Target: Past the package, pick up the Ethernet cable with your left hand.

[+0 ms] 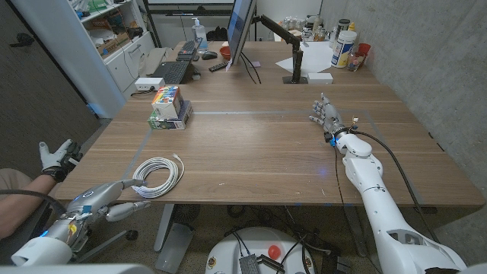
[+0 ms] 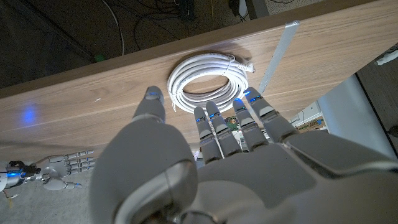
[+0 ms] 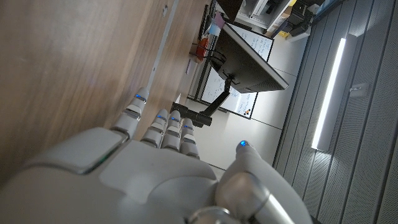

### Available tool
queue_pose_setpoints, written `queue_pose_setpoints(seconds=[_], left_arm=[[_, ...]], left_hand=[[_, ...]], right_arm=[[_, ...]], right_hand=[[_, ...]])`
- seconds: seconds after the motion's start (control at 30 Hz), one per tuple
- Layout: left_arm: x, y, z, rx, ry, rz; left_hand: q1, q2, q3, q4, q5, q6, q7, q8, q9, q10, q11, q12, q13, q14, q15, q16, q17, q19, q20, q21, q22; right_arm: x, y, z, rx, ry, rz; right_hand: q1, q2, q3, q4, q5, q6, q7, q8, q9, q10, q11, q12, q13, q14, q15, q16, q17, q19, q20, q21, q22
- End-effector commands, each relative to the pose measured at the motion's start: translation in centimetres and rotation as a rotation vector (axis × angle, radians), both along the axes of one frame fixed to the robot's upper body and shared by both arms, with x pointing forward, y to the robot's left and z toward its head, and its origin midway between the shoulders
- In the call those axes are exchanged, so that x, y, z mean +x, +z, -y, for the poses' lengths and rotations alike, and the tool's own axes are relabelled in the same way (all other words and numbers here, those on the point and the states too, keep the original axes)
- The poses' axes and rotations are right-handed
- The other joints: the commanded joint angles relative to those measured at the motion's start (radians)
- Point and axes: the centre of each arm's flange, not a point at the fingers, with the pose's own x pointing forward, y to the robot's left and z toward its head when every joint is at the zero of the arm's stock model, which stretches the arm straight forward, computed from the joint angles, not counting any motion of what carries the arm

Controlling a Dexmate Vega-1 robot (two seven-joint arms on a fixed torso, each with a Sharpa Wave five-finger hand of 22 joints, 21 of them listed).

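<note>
A white Ethernet cable [image 1: 158, 176] lies coiled on the wooden table [image 1: 259, 152], close to its front left edge. The package [image 1: 169, 106], a colourful box, stands farther back on the left side. My left hand [image 1: 124, 208] hovers at the table's front edge just short of the coil, holding nothing. In the left wrist view its fingers [image 2: 214, 121] are spread and point at the cable [image 2: 208, 81] without touching it. My right hand [image 1: 326, 117] is over the table's right half, fingers straight and apart, nothing in it; the right wrist view shows its palm [image 3: 161, 162].
A person's gloved hand [image 1: 55, 160] is raised beyond the table's left edge. At the back stand a monitor [image 1: 240, 30], keyboards [image 1: 173, 71], a red bowl [image 1: 225, 52] and bottles [image 1: 344, 44]. Grey tape lines [image 1: 251, 113] mark a rectangle on the tabletop.
</note>
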Motion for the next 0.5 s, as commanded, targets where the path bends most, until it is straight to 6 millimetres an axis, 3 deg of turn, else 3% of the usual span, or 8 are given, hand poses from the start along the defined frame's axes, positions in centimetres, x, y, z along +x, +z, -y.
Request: queue_pose_setpoints(seconds=[0.03, 0.5], left_arm=[[0.5, 0.8, 0.0, -0.047, 0.029, -0.021], [2.3, 0.9, -0.3, -0.072, 0.03, -0.049]], left_hand=[[0.001, 0.01, -0.003, -0.001, 0.004, -0.005, 0.003, 0.0, 0.006, -0.001, -0.001, 0.001, 0.006, 0.012, -0.147, 0.001, 0.003, 0.004, 0.0, 0.0, 0.002], [-0.001, 0.015, -0.006, 0.002, 0.004, 0.002, 0.004, 0.004, 0.006, 0.006, -0.002, 0.003, 0.009, 0.019, -0.147, 0.004, 0.004, 0.005, 0.003, 0.0, 0.002]], right_arm=[[-0.1, -0.1, 0.1, 0.011, 0.005, -0.006], [0.0, -0.1, 0.1, 0.003, 0.005, -0.012]], right_hand=[[-0.003, 0.002, -0.002, 0.002, 0.006, 0.0, 0.0, 0.001, 0.004, 0.001, 0.0, 0.003, 0.0, -0.003, 0.005, 0.002, 0.0, -0.005, 0.0, -0.002, 0.003], [-0.003, 0.002, -0.002, 0.002, 0.006, -0.001, 0.0, 0.002, 0.004, -0.001, 0.0, 0.003, 0.0, -0.004, 0.006, 0.002, 0.0, -0.006, 0.001, -0.002, 0.003]])
